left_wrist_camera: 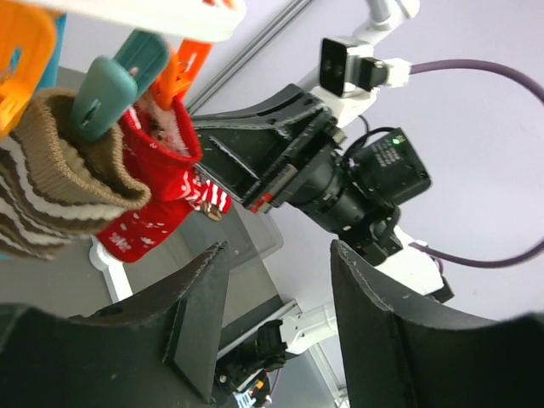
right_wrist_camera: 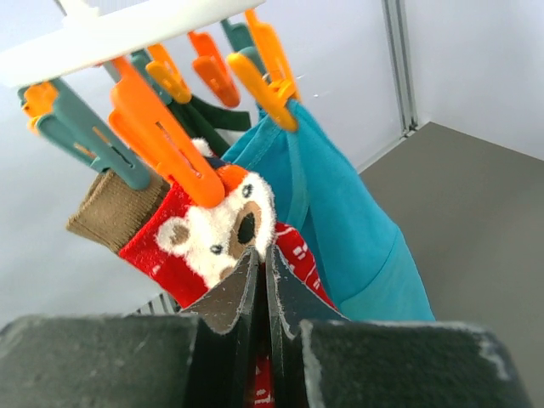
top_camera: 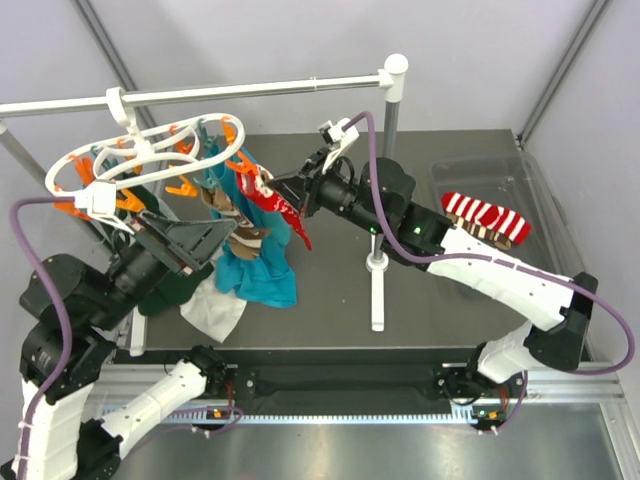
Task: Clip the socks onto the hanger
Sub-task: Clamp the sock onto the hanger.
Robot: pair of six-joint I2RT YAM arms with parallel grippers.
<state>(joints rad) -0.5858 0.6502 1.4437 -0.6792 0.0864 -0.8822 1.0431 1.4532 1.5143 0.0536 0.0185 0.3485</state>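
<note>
In the right wrist view we lose the red sock [right_wrist_camera: 183, 255] below its bear face, where it slips between the pressed-together fingers of the right gripper [right_wrist_camera: 262, 280]. The brown sock [right_wrist_camera: 110, 212] behind it shows only a cuff. The top edge cuts the hanger [right_wrist_camera: 127, 30]. From above, the green cloth [top_camera: 178, 288] lies mostly behind the left arm.

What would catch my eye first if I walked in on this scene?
Probably the white ring hanger hanging from the rail at upper left, bristling with orange and teal clothespins. Under it, the right gripper pinches a red sock with a fuzzy bear face, just below an orange clothespin and beside a teal garment. Far right, another red-and-white striped sock lies in a clear bin.
</note>
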